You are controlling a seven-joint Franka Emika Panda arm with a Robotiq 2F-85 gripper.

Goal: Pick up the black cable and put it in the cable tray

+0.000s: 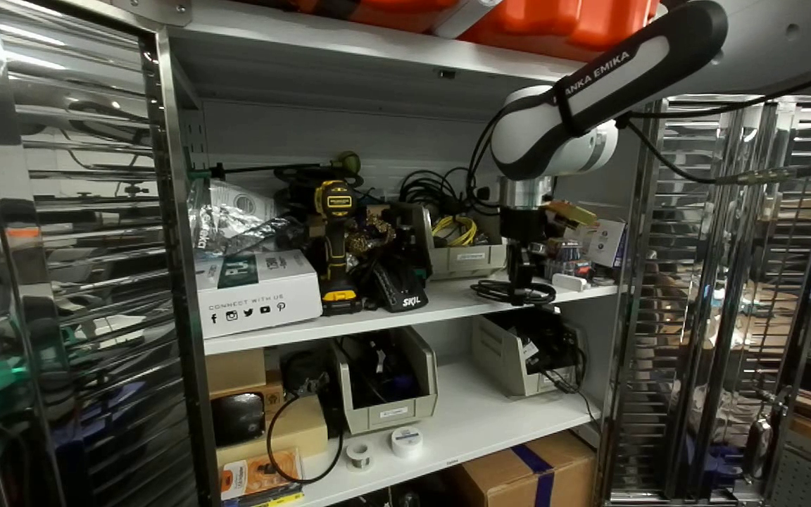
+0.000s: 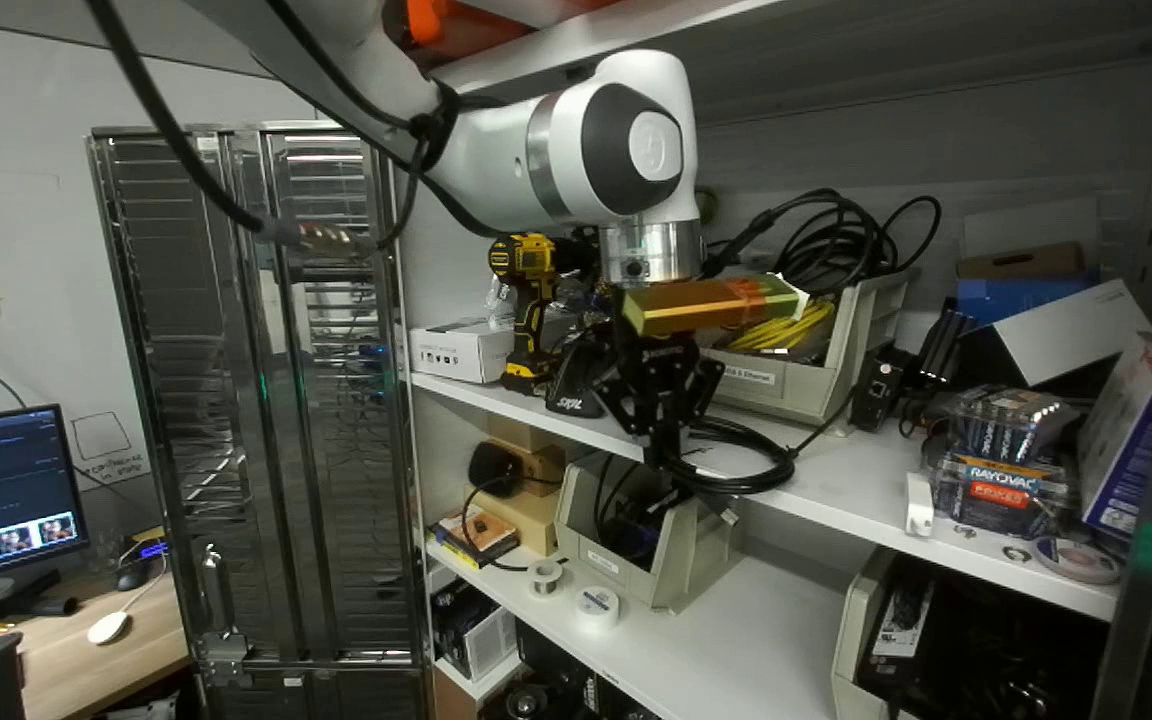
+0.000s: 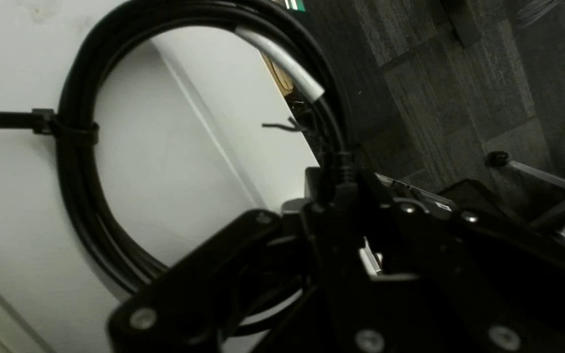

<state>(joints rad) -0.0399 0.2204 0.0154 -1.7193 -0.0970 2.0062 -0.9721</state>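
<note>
We see the claw [image 2: 666, 455] pointing down at the front edge of the worktop [image 2: 866, 480], closed on the black cable [image 3: 79, 166]; in the wrist view we find it gripping near a ribbed collar [image 3: 345, 164]. The cable is wound into a round coil, bound by a black tie [image 3: 74, 135] at the left of that view, with a pale sleeve [image 3: 282, 63] on one strand. Part of the coil reaches out past the worktop's edge, and we cannot tell whether the rest touches the surface.

The cable tray [image 2: 802, 398] stands farther back on the same worktop, near the coil, which is outside it. We make out yellow cable [image 2: 791, 325] inside and black cables looping up above the rim; the label on its front wall ends in "Ethernet".

In an exterior view we have, left of the tray, a white carton [image 1: 261, 292], an upright yellow-and-black drill [image 1: 336, 204] and a black SKIL item [image 1: 398, 285]. In an exterior view a Rayovac battery pack [image 2: 1001, 490] sits right of the coil, a small white object [image 2: 919, 503] just beside it. On the lower shelf [image 1: 490, 405] we notice a white roll [image 1: 407, 441] and a spool [image 1: 360, 458] in front of a pale bin [image 1: 370, 422].
</note>
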